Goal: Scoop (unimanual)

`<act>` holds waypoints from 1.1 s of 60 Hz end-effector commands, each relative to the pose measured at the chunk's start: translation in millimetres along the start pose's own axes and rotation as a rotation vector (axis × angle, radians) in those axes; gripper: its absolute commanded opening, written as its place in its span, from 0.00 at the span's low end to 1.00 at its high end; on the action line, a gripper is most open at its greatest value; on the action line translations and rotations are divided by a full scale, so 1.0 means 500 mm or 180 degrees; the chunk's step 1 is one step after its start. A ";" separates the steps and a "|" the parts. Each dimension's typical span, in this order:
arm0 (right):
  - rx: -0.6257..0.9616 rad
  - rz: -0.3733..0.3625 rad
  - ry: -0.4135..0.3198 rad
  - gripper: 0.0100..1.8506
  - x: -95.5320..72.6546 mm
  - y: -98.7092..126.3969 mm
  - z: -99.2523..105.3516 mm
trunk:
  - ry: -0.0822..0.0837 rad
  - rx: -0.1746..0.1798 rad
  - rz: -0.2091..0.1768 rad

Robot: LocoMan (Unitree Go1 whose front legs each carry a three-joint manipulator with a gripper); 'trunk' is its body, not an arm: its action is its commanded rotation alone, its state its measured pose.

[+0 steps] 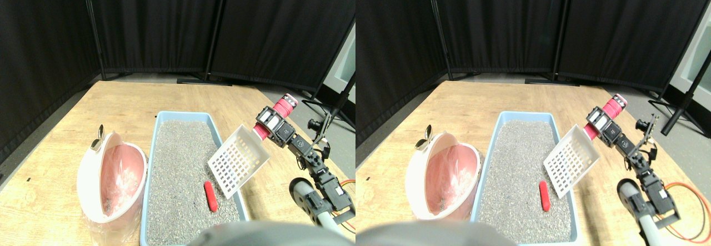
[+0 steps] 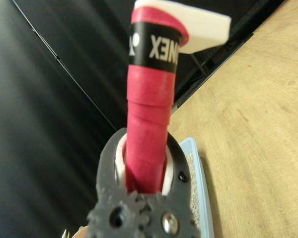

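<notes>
A red oblong piece (image 1: pixel 210 195) lies on the grey litter in the blue litter tray (image 1: pixel 159 125). Above the tray's right edge, the right gripper (image 1: pixel 273 125) clamps the red-wrapped handle (image 2: pixel 148 119) of the white slotted scoop (image 1: pixel 239 159).

We see a desk (image 1: pixel 66 190) of pale wood — matt, with visible grain. The blue tray (image 1: pixel 161 118) looks like smooth plastic, filled with rough grey granules (image 1: pixel 178 168). The white slotted scoop (image 1: pixel 239 160) reads as hard plastic; its handle (image 2: pixel 149 119) is wrapped in red tape — slightly grippy, layered. Behind hang matt black cloth curtains (image 1: pixel 155 24).
</notes>
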 end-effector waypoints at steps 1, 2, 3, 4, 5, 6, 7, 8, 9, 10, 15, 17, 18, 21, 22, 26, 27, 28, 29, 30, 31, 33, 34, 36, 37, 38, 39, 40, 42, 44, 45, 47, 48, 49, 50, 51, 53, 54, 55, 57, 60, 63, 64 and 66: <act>-0.0159 0.0020 -0.0103 0.02 0.006 -0.005 0.009 | -0.0057 -0.0053 -0.0015; -0.0166 0.0038 -0.0100 0.02 0.007 -0.004 0.008 | -0.0058 -0.0054 -0.0015; -0.0186 0.0050 -0.0088 0.02 0.009 -0.004 0.008 | -0.0058 -0.0054 -0.0015; -0.0209 0.0063 -0.0082 0.02 0.010 -0.003 0.008 | -0.0058 -0.0054 -0.0015; -0.0220 0.0075 -0.0089 0.02 0.011 -0.003 0.008 | -0.0058 -0.0057 -0.0016; -0.0239 0.0102 -0.0108 0.02 0.012 -0.003 0.007 | -0.0058 -0.0057 -0.0016; -0.0252 0.0127 -0.0120 0.02 0.013 -0.003 0.006 | -0.0063 -0.0059 -0.0017; -0.0252 0.0127 -0.0120 0.02 0.013 -0.003 0.006 | -0.0063 -0.0059 -0.0017; -0.0281 0.0161 -0.0115 0.02 0.013 -0.002 0.006 | -0.0063 -0.0059 -0.0017; -0.0281 0.0161 -0.0115 0.02 0.013 -0.002 0.006 | -0.0063 -0.0059 -0.0017; -0.0339 0.0215 -0.0081 0.02 0.016 0.005 0.008 | -0.0059 -0.0056 -0.0021; -0.0346 0.0238 -0.0067 0.02 0.017 0.008 0.009 | -0.0050 -0.0050 -0.0035; -0.0346 0.0238 -0.0067 0.02 0.017 0.008 0.009 | -0.0050 -0.0050 -0.0035; -0.0374 0.0286 -0.0041 0.02 0.018 0.013 0.012 | -0.0050 -0.0050 -0.0035; -0.0394 0.0306 -0.0032 0.02 0.019 0.016 0.013 | -0.0043 -0.0048 -0.0048; -0.0428 0.0365 0.0005 0.02 0.020 0.023 0.016 | -0.0035 -0.0049 -0.0051; -0.0419 0.0384 -0.0001 0.02 0.020 0.027 0.017 | -0.0035 -0.0049 -0.0051; -0.0421 0.0393 -0.0004 0.02 0.021 0.029 0.017 | -0.0035 -0.0049 -0.0051; -0.0434 0.0410 -0.0014 0.02 0.022 0.033 0.018 | -0.0032 -0.0049 -0.0051; -0.0434 0.0410 -0.0014 0.02 0.022 0.033 0.018 | -0.0032 -0.0050 -0.0050; -0.0443 0.0422 -0.0012 0.02 0.022 0.035 0.019 | -0.0032 -0.0051 -0.0050; -0.0484 0.0465 0.0011 0.02 0.026 0.042 0.021 | -0.0031 -0.0052 -0.0050; -0.0484 0.0465 0.0011 0.02 0.026 0.042 0.021 | -0.0031 -0.0055 -0.0049; -0.0520 0.0489 0.0041 0.02 0.031 0.049 0.027 | -0.0032 -0.0058 -0.0047; -0.0541 0.0505 0.0040 0.02 0.034 0.050 0.027 | -0.0034 -0.0061 -0.0044; -0.0541 0.0505 0.0040 0.02 0.034 0.050 0.027 | -0.0034 -0.0061 -0.0044; -0.0554 0.0508 0.0056 0.02 0.035 0.050 0.028 | -0.0036 -0.0063 -0.0041; -0.0583 0.0507 0.0111 0.02 0.036 0.051 0.031 | -0.0037 -0.0067 -0.0037; -0.0617 0.0495 0.0151 0.02 0.039 0.051 0.035 | -0.0037 -0.0068 -0.0033; -0.0657 0.0495 0.0172 0.02 0.041 0.051 0.037 | -0.0031 -0.0067 -0.0028; -0.0681 0.0494 0.0191 0.02 0.042 0.050 0.039 | -0.0030 -0.0068 -0.0026; -0.0698 0.0502 0.0197 0.02 0.044 0.049 0.041 | -0.0033 -0.0071 -0.0024; -0.0698 0.0502 0.0197 0.02 0.044 0.049 0.041 | -0.0036 -0.0075 -0.0022; -0.0710 0.0505 0.0203 0.02 0.044 0.048 0.042 | -0.0040 -0.0070 -0.0021; -0.0748 0.0514 0.0230 0.02 0.045 0.047 0.043 | -0.0040 -0.0070 -0.0021; -0.0774 0.0517 0.0240 0.02 0.045 0.046 0.045 | -0.0037 -0.0073 -0.0023; -0.0792 0.0523 0.0231 0.02 0.046 0.045 0.047 | -0.0035 -0.0074 -0.0021; -0.0795 0.0528 0.0214 0.02 0.047 0.044 0.048 | -0.0035 -0.0074 -0.0021; -0.0804 0.0526 0.0202 0.02 0.048 0.043 0.049 | -0.0029 -0.0073 -0.0022; -0.0810 0.0525 0.0199 0.02 0.048 0.043 0.049 | -0.0026 -0.0067 -0.0026; -0.0842 0.0532 0.0159 0.02 0.050 0.040 0.050 | -0.0029 -0.0066 -0.0027; -0.0834 0.0540 0.0130 0.02 0.052 0.036 0.051 | -0.0032 -0.0067 -0.0029; -0.0841 0.0539 0.0147 0.02 0.052 0.035 0.052 | -0.0032 -0.0067 -0.0032; -0.0858 0.0537 0.0168 0.02 0.052 0.034 0.053 | -0.0032 -0.0070 -0.0033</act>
